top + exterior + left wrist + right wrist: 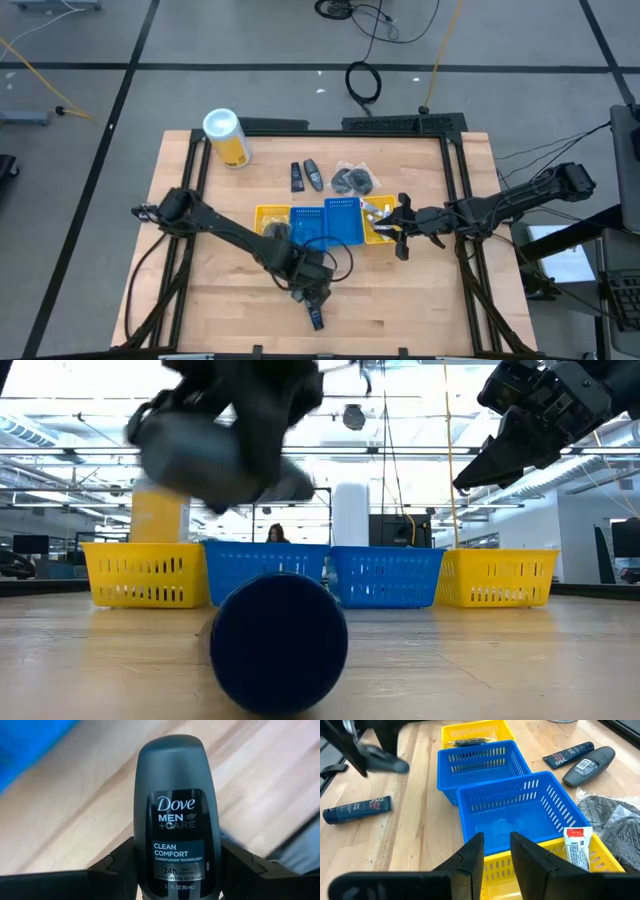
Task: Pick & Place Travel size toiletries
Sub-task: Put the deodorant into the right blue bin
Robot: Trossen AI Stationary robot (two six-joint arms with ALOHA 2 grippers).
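Left gripper is grasping the grey deodorant stick between its fingers; next, carrying it to a bin. Right gripper, fingers slightly parted and empty, is hovering over the yellow bin.

Industrial hall, grey floor, wooden work table in a dark frame.

The floor is grey, divided by dark lines; a yellow cable crosses it beyond the table's left edge and a black coiled cable lies past the far edge. The table top is pale wood planks, bounded by a black metal frame. Seen level across the table, the room behind is bright: ceiling beams with ducting, strong overhead lighting, dark monitors at the left wall, and a person far behind.
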